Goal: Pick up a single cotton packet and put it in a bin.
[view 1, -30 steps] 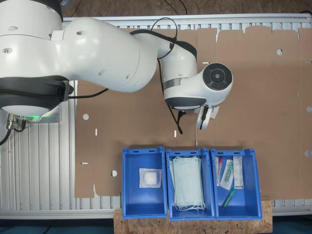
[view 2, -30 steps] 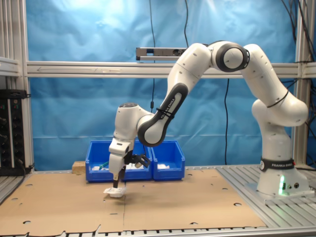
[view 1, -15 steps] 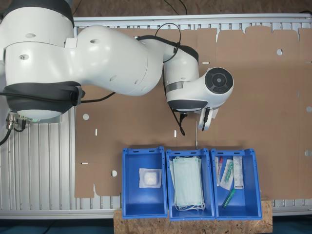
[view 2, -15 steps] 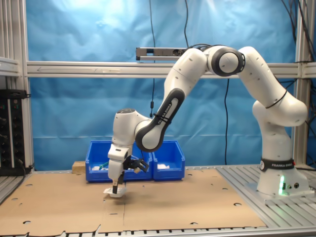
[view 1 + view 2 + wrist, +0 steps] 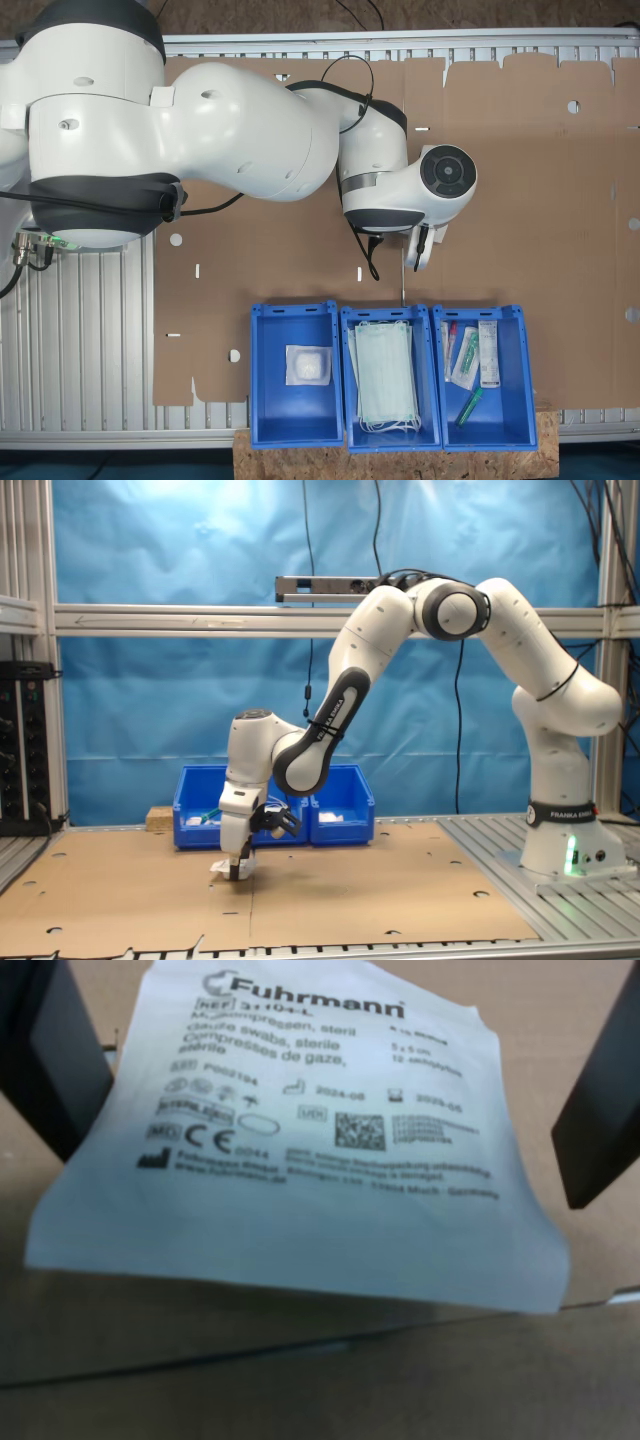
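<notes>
A: Fingers first. What stands either side of the packet?

B: In the wrist view, two dark fingers (image 5: 50, 1055) stand spread wide, one at each edge of the picture. The cotton packet (image 5: 300, 1140) lies between them, printed face up, white with dark text lines. One finger's inner edge overlaps the packet's side; the other stands just apart from it. Nothing is pinched: the jaws are parted, not closed on the packet.

A: Flat on the surface?

B: Mostly. It rests on the brown cardboard sheet (image 5: 400, 1380); the near edge looks slightly lifted, throwing a shadow line beneath.

A: And from outside?

B: In the second exterior view, the gripper (image 5: 236, 868) is low on the cardboard, fingertips down around the packet (image 5: 222, 868), of which a small white corner shows beside it. In the first exterior view, the gripper (image 5: 417, 258) points down under the wrist, short of the bins.

A: The bins?

B: Three blue ones in a row. In the first exterior view, the bin (image 5: 268, 400) toward the first exterior view's left holds a white square pad; the middle bin (image 5: 346, 380) holds pale green masks; the third bin (image 5: 518, 400) holds syringes and slim packets. All well apart from the packet.
</notes>
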Robot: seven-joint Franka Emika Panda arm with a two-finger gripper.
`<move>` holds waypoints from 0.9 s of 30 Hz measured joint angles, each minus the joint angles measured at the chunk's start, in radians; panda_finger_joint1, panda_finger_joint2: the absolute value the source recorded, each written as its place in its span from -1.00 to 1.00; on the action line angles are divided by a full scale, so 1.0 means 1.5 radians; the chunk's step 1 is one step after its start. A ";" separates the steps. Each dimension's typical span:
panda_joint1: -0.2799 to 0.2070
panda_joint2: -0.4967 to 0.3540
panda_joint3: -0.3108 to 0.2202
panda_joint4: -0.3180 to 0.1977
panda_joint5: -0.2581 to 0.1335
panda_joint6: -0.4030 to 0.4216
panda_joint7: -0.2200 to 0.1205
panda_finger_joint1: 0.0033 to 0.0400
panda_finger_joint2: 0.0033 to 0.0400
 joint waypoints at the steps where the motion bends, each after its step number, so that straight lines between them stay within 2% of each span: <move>1: -0.001 0.001 0.000 0.000 0.000 0.000 -0.001 1.00 1.00; 27: -0.007 0.005 0.001 0.006 0.000 0.001 -0.019 1.00 1.00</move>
